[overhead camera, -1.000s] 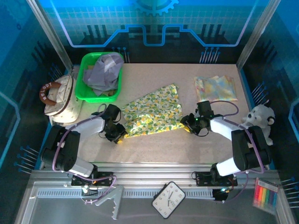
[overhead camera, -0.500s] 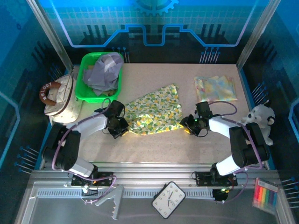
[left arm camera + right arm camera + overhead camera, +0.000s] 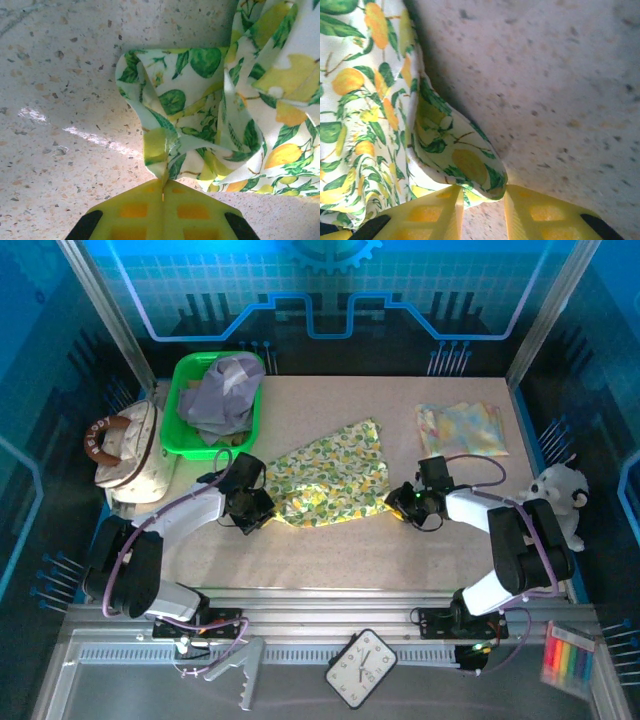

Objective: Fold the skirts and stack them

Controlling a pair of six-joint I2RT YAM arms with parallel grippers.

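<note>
Top external, from the left: heaped in bin (image 3: 186, 447) at 10 o'clock, lavender skirt (image 3: 225, 395), awaiting its turn. Clamped tight with left gripper (image 3: 266, 518) on print skirt (image 3: 325, 475) at its 8 o'clock corner, ready to lift for folding. Spread flat mid-table. Straddled at 4 o'clock corner by right gripper (image 3: 393, 503), jaws apart, seemingly not yet pinching.

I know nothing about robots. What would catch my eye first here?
The lemon-print skirt, spread out in the middle, stands out bright against the speckled table. The left gripper pinches its near left corner, and the right gripper sits at its right corner, jaws apart. Back left, a vivid green bin holds a crumpled lavender-grey skirt.
</note>
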